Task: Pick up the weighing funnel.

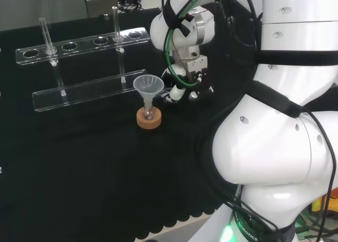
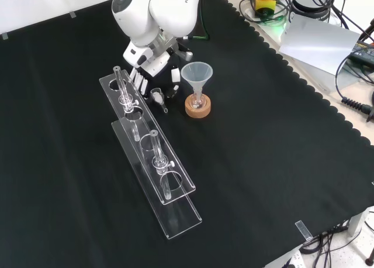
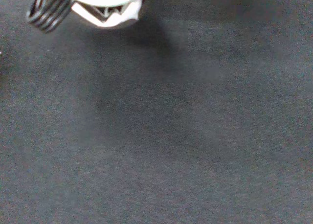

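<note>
The weighing funnel [image 2: 158, 96], a small clear scoop with a short stem, lies on the black cloth between the tube rack and the big funnel in the front view. The hand [image 2: 153, 66] hangs just above and behind it, fingers [image 2: 139, 82] pointing down on the rack side and the thumb [image 2: 175, 75] on the funnel side. They look straight and spread, with the piece lying between and slightly in front of them. In the head view the hand [image 1: 186, 89] is low over the cloth, right of the big funnel. A blurred white part of the hand [image 3: 110, 11] shows in the wrist view over bare cloth.
The big funnel [image 2: 197, 74] [image 1: 148, 85] stands in a small flask on a cork ring [image 2: 197, 107] [image 1: 149, 120], close to the hand. A clear rack [image 2: 153, 162] [image 1: 79, 44] with upright tubes runs alongside. The cloth's scalloped edge [image 2: 304, 75] lies to the right in the front view.
</note>
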{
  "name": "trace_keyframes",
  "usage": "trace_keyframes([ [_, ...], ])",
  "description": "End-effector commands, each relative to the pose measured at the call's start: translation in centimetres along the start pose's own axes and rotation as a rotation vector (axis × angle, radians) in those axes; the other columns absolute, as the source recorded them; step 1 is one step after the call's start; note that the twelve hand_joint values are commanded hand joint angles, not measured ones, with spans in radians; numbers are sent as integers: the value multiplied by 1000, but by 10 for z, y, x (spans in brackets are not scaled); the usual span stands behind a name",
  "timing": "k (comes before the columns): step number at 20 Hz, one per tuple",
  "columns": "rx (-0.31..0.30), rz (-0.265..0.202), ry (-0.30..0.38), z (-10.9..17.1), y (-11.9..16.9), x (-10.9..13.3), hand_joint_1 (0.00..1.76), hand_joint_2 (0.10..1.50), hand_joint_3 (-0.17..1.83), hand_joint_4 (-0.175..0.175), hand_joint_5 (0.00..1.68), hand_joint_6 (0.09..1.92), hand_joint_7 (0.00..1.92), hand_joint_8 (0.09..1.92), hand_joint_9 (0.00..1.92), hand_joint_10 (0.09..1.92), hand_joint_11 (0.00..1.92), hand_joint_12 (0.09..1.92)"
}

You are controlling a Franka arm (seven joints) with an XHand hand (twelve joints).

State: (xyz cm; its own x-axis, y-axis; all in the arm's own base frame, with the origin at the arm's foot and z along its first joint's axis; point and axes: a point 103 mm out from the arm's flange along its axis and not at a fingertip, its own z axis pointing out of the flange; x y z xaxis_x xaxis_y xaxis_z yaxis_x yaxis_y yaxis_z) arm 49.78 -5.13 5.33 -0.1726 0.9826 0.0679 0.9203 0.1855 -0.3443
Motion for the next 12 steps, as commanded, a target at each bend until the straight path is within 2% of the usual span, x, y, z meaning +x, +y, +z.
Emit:
trace_keyframes([
  [1, -1, 7, 4, -1, -1, -5, 931, 618, 713, -50, 660, 754, 462, 725, 671, 562, 425, 1308],
  [6, 3, 10, -20, -1, -2, -1, 933, 618, 713, -53, 618, 784, 460, 725, 669, 563, 424, 1308],
  [8, 1, 16, -29, -2, -1, 3, 935, 623, 715, -36, 724, 805, 466, 725, 674, 565, 424, 1309],
  [9, -2, 17, -37, -2, -2, 1, 974, 714, 605, 43, 852, 859, 475, 727, 681, 568, 429, 1311],
  [10, -3, 23, -52, -2, -2, 1, 1011, 780, 518, 103, 958, 881, 491, 727, 694, 570, 437, 1309],
  [11, -3, 29, -57, -2, -2, 1, 1038, 801, 494, 139, 1030, 886, 512, 715, 712, 561, 447, 1301],
  [12, -3, 35, -60, -2, -2, 1, 1056, 793, 516, 158, 1077, 888, 534, 701, 732, 548, 459, 1291],
])
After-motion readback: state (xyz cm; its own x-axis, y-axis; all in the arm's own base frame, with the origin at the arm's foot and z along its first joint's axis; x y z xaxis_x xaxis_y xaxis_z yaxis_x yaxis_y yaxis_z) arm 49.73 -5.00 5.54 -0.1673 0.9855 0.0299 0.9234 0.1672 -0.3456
